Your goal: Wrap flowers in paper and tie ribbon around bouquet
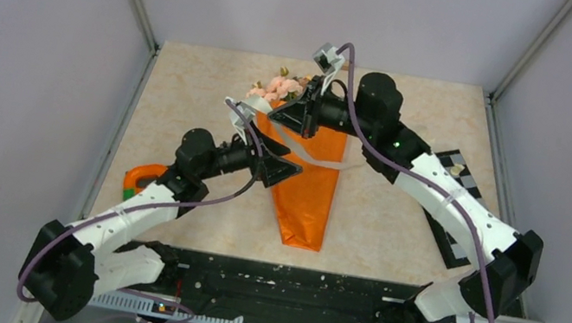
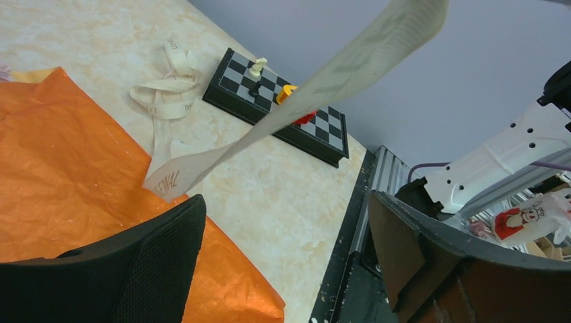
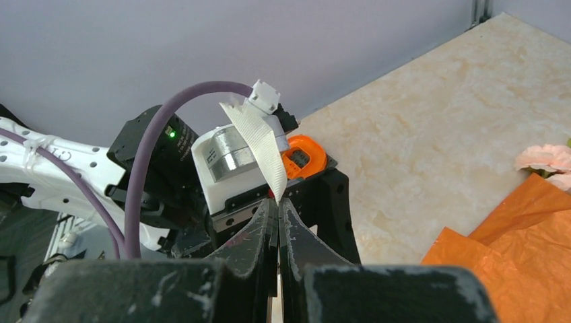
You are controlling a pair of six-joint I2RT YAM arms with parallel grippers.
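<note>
At mid-table, the bouquet (image 1: 308, 192), a narrow cone of glossy orange paper topped by pale pink flowers (image 1: 282, 86) with green leaves, lies flat, blooms at the far end and point toward the near edge. The long cream-white fabric ribbon (image 1: 322, 159) crosses the upper part of the cone, and its slack is bunched on the table (image 1: 410, 130) just right of the paper.

The right jaws are pressed together on the ribbon near one end, holding a length raised off the cone. The left jaws stand wide apart, holding nothing, at the left edge of the cone beside the raised strip.

Step in hand, as judged: passing the ribbon round the cone.
- Hold the right grip in tension so the strip lies flat.
- Bring the left jaws onto the strip only, clear of the crinkly paper, before closing.
- Risk: a sideways pull may unroll the cone or drag it toward the black-and-white chessboard (image 1: 455, 207) at the right edge.
</note>
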